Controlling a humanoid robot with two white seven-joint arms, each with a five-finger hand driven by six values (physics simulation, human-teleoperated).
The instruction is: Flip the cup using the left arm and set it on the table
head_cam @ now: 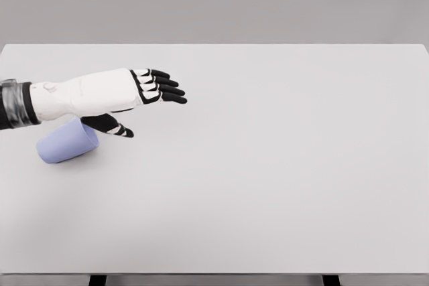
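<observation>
Lavender cup (66, 143) lies on its side at the white table's (268, 165) left, left robot hand (144, 95) just above it, fingers spread, holding nothing.

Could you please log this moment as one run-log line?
left hand: open, above cup | lavender cup: on its side, ungrasped | white table | right arm: not in view
</observation>
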